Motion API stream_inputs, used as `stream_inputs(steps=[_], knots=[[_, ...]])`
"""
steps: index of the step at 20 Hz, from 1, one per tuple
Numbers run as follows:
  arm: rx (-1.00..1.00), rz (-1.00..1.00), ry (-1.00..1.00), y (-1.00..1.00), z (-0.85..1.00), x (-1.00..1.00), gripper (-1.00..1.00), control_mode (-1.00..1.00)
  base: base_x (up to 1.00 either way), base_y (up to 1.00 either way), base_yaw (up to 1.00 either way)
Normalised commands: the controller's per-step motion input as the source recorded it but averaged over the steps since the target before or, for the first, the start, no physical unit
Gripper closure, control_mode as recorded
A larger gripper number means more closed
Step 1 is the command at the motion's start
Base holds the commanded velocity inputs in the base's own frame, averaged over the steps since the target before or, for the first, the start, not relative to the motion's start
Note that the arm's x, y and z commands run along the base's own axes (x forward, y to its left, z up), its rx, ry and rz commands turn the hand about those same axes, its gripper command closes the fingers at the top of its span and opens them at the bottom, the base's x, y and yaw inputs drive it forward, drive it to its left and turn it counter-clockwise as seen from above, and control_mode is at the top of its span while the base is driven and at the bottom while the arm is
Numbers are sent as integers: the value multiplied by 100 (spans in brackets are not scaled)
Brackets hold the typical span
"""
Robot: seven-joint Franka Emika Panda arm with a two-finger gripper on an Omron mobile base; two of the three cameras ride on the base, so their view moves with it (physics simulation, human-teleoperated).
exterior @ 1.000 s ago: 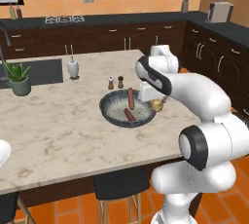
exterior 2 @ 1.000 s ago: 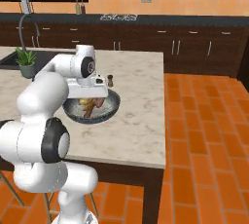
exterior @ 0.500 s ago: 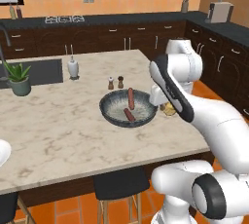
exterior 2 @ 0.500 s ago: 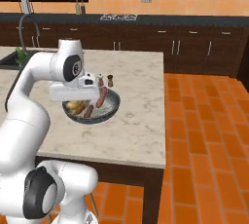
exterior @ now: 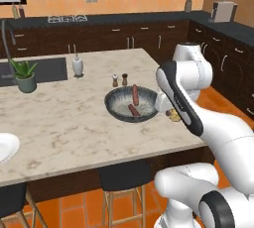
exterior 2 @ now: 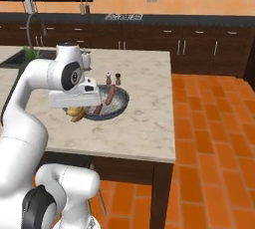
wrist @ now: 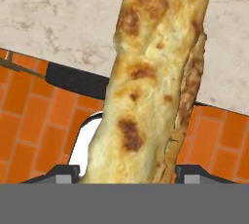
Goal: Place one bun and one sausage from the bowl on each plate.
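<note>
My gripper (wrist: 126, 174) is shut on a long, toasted bun (wrist: 146, 82), which stands up between the fingertips (wrist: 65, 173). In the left base view the bun (exterior: 173, 115) hangs just past the right rim of the dark bowl (exterior: 117, 105), above the counter. From the right base view the bun (exterior 2: 75, 114) shows below the hand, at the near-left rim of the bowl (exterior 2: 118, 104). Two sausages (exterior: 135, 93) (exterior: 134, 110) lie in the bowl. A white plate (exterior: 5, 146) sits at the counter's far left.
Salt and pepper shakers (exterior: 119, 80) stand just behind the bowl. A soap dispenser (exterior: 77, 66), a potted plant (exterior: 25, 76) and a sink lie at the back left. Stools (exterior: 121, 177) stand under the counter's front edge, with orange tiled floor (exterior 2: 209, 138) to the right.
The arm has carried the bun from above the bowl's right side out past its rim, to the right and toward the counter's front edge. The sausages have not moved.
</note>
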Motion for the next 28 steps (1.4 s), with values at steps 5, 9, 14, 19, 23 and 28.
stream_inputs(steps=[5,9,14,19,23,28], knots=[[0,0,0,0,0,0,100,100,-70,71,0],[0,0,0,0,0,0,100,100,-51,92,0],[0,0,0,0,0,0,100,100,-37,100,-1],[0,0,0,0,0,0,100,100,-13,100,-1],[0,0,0,0,0,0,100,100,-1,100,0],[0,0,0,0,0,0,100,100,0,100,-2]])
